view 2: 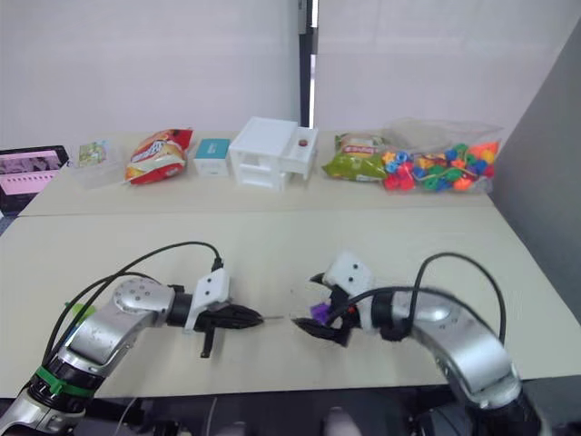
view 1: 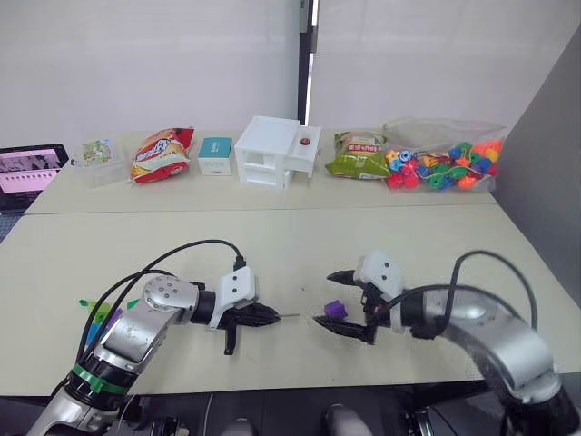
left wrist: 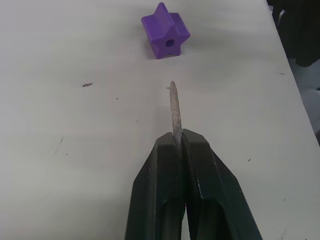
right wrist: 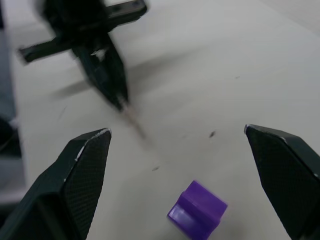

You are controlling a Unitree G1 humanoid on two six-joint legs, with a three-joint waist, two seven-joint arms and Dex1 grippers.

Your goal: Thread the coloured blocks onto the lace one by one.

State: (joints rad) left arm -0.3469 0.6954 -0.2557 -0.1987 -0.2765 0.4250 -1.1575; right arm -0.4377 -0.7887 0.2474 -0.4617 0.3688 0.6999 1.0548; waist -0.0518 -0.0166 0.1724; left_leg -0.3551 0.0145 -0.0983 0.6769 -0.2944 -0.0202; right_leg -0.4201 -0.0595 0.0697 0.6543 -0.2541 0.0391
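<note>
I'm looking over a pale beige worktop (view 1: 272, 245) set against a white wall. Along its far edge sit a red snack bag (view 1: 161, 153), a small teal box (view 1: 215, 155), a white drawer unit (view 1: 275, 151), a green snack bag (view 1: 358, 154) and a clear bag of red, orange and blue beads (view 1: 445, 163).

My left pincer (view 1: 269, 315) is clamped tight on the lace's stiff needle tip (left wrist: 174, 110), which juts out beyond the black fingers and points toward the right arm. Green, blue and purple blocks show by the left elbow at the near left edge of the worktop.

My right pincer (view 1: 338, 302) has its two fingers spread wide and grips nothing. A purple block (view 1: 335, 310) lies on the worktop between those spread fingers, touching neither as far as I can see. Its threading hole (left wrist: 170, 43) faces the needle, and the tip stops just short of it.
</note>
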